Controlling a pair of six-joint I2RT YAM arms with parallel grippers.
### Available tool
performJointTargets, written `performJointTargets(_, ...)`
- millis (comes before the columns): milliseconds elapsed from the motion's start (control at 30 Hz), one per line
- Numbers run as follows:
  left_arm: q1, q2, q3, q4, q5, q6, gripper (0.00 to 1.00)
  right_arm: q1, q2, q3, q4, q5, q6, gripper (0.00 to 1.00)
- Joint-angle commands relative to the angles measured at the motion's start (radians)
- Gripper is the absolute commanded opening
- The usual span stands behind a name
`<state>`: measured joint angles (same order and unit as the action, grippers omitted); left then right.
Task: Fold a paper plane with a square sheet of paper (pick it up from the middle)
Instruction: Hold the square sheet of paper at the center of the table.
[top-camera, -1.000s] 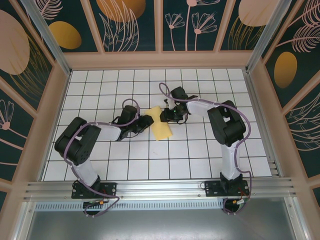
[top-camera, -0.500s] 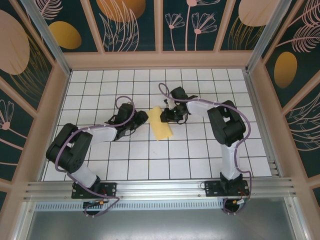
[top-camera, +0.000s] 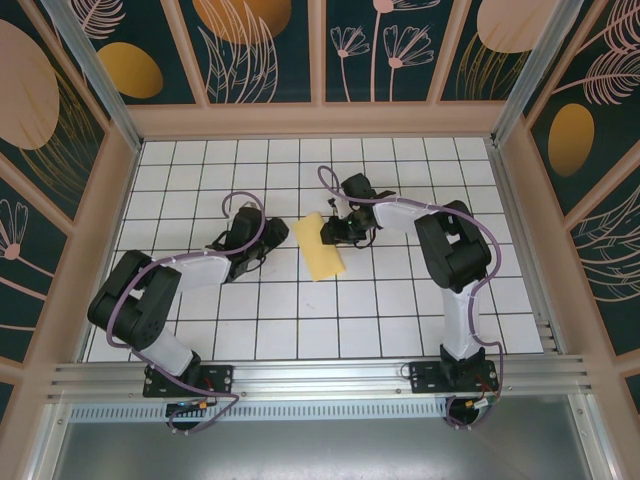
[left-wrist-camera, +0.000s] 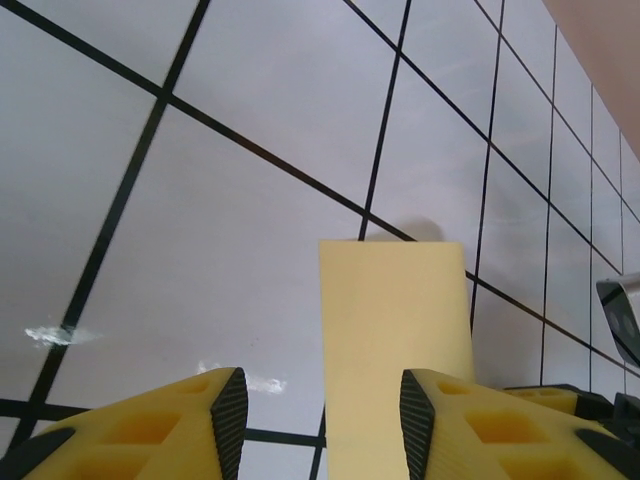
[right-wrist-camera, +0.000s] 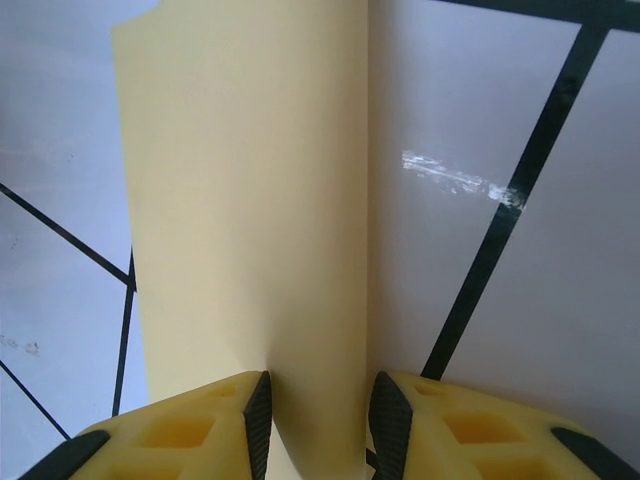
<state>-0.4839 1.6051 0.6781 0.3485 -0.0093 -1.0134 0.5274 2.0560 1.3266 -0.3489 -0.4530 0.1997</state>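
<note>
Backed off toward the left of the frame, the left gripper sits just clear of the square sheet of paper, fingers released. Folded into a narrow strip, the paper lies at centre frame on the tiled floor. The right gripper straddles its upper right edge, fingers part-spread; whether they pinch it cannot be told.

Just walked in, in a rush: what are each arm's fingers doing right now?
Left fingers: open, holding nothing.
Right fingers: open over the folded paper, not gripping it.
</note>
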Motion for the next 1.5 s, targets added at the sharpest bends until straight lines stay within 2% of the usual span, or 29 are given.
performJointTargets(0,0.018,0.003,-0.018,0.041,-0.007,0.026,0.48,-0.006,0.107,-0.035,-0.061,0.123,0.003,0.38)
performJointTargets(167,0.030,0.013,-0.011,0.056,0.019,0.035,0.48,-0.009,0.108,-0.036,-0.065,0.134,-0.017,0.36)
performJointTargets(467,0.030,0.048,0.001,0.089,0.084,0.044,0.47,-0.022,0.098,-0.048,-0.046,0.078,-0.026,0.33)
performJointTargets(833,0.030,0.046,0.009,0.079,0.110,0.053,0.46,-0.022,0.095,-0.051,-0.045,0.088,-0.038,0.30)
performJointTargets(1167,0.030,0.053,0.006,0.087,0.121,0.056,0.46,-0.023,0.103,-0.044,-0.050,0.096,-0.040,0.34)
performJointTargets(1467,0.030,0.081,0.012,0.132,0.197,0.056,0.45,-0.022,0.125,-0.029,-0.059,0.107,-0.064,0.34)
